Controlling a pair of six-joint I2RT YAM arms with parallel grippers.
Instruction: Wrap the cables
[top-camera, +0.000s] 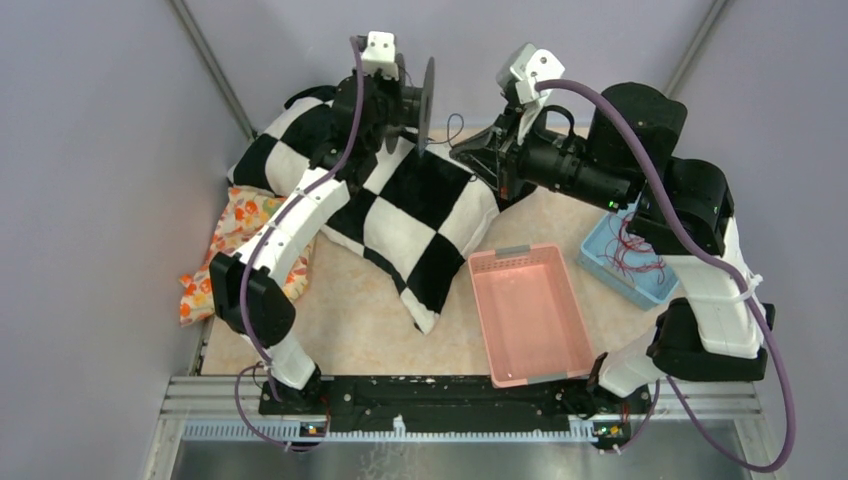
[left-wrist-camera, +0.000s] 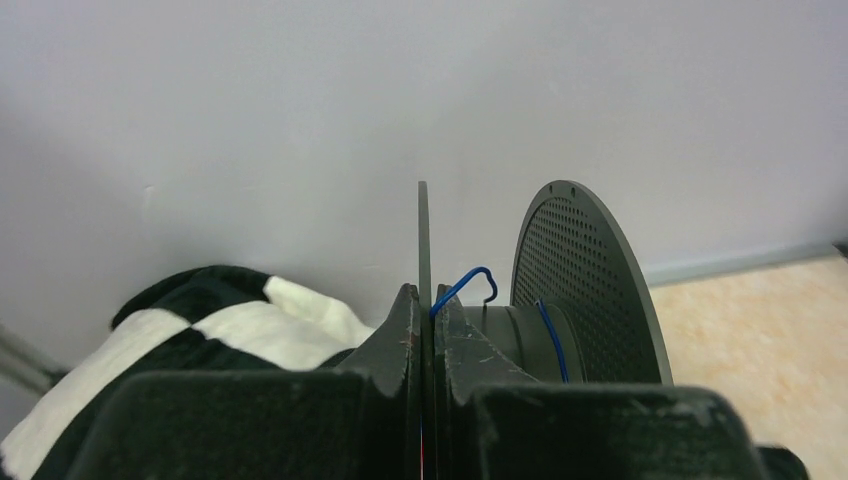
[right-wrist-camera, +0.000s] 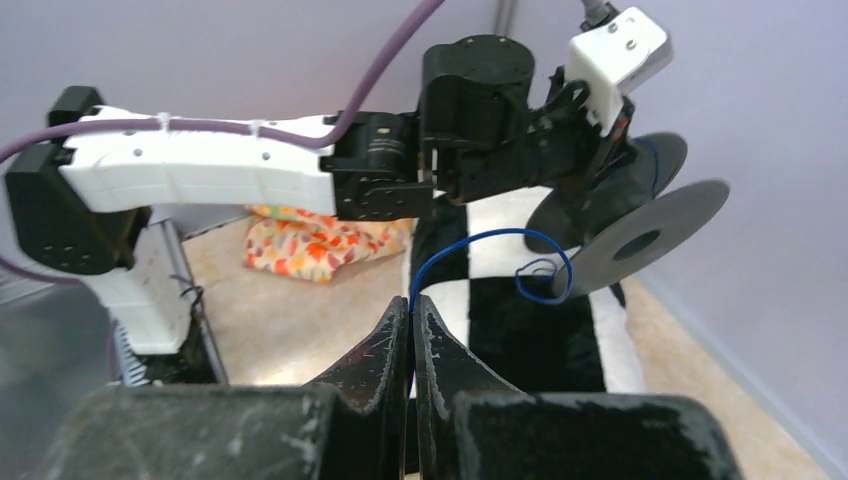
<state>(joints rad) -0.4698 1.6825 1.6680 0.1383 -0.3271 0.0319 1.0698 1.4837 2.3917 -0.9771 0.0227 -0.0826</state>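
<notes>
My left gripper (left-wrist-camera: 424, 295) is shut on the thin near flange (left-wrist-camera: 423, 230) of a black spool (top-camera: 428, 100), held on edge above the checkered cushion. The spool's perforated far flange (left-wrist-camera: 585, 290) stands to the right. The cable (left-wrist-camera: 465, 283), a thin blue wire, arches up beside my left fingertips and makes a turn around the hub. My right gripper (right-wrist-camera: 413, 305) is shut on the same cable (right-wrist-camera: 490, 236), which rises from its tips, curves over and ends in a small loop by the spool (right-wrist-camera: 640, 235). From above, the right gripper (top-camera: 462, 150) sits just right of the spool.
A black-and-white checkered cushion (top-camera: 420, 210) lies under both grippers. A floral cloth (top-camera: 240, 235) lies at the left. A pink tray (top-camera: 528, 310) stands at front centre. A blue tray (top-camera: 628, 255) with red wires sits under the right arm. Walls close in behind.
</notes>
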